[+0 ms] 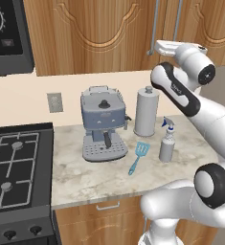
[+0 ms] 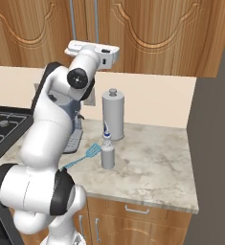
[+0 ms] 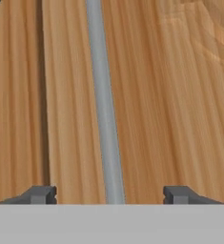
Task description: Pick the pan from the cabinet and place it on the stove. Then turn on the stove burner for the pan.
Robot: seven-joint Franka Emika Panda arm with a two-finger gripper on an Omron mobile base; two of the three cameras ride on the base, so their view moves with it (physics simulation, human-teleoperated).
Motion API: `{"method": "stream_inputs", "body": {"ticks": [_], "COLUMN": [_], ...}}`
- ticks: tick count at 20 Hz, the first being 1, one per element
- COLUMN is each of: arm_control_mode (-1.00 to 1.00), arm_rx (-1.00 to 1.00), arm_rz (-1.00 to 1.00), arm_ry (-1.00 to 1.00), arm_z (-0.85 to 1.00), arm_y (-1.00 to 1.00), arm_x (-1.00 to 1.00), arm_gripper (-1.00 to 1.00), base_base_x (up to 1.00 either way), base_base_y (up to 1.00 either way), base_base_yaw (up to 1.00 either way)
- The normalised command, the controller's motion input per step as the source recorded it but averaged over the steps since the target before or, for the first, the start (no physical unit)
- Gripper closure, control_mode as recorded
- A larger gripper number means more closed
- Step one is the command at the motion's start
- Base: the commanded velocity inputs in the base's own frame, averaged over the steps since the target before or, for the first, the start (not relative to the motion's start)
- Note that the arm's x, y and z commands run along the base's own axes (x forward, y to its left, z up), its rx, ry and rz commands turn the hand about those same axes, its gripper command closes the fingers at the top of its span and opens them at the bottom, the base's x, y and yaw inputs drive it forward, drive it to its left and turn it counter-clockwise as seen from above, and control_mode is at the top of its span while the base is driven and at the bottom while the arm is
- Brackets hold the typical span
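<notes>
The gripper (image 3: 108,194) is open, its two tips on either side of the long silver bar handle (image 3: 104,102) of the brown wooden wall cabinet (image 3: 170,95), at twelve o'clock. The bar looks hard, thin and smooth, so grab its middle. The pan is likely inside, hidden.

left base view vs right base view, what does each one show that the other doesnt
Left base view alone: the black microwave at upper left, the wall outlet, and the stove's front knobs.
Right base view alone: the front right corner of the counter.
Both: the stove, the closed wooden cabinet with its silver bar handles, the coffee machine, grey canister, spray bottle, blue spatula, and the arm raised toward the handles.
</notes>
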Motion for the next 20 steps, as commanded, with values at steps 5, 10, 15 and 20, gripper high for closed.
{"method": "stream_inputs", "body": {"ticks": [5, 10, 15, 20], "arm_control_mode": [-1.00, -1.00, -1.00, -1.00], "arm_rx": [-0.02, -0.09, -0.13, -0.11], "arm_rz": [0.00, 0.00, -0.01, 0.00], "arm_ry": [0.00, 0.03, 0.00, 0.06], "arm_z": [-0.04, -0.06, -0.20, -0.08], "arm_y": [0.20, 0.17, 0.34, 0.33], "arm_x": [0.23, 0.07, 0.04, 0.12], "arm_gripper": [1.00, 1.00, 1.00, 1.00], "base_base_x": [0.00, 0.00, 0.00, 0.00], "base_base_y": [0.00, 0.00, 0.00, 0.00], "base_base_yaw": [0.00, 0.00, 0.00, 0.00]}}
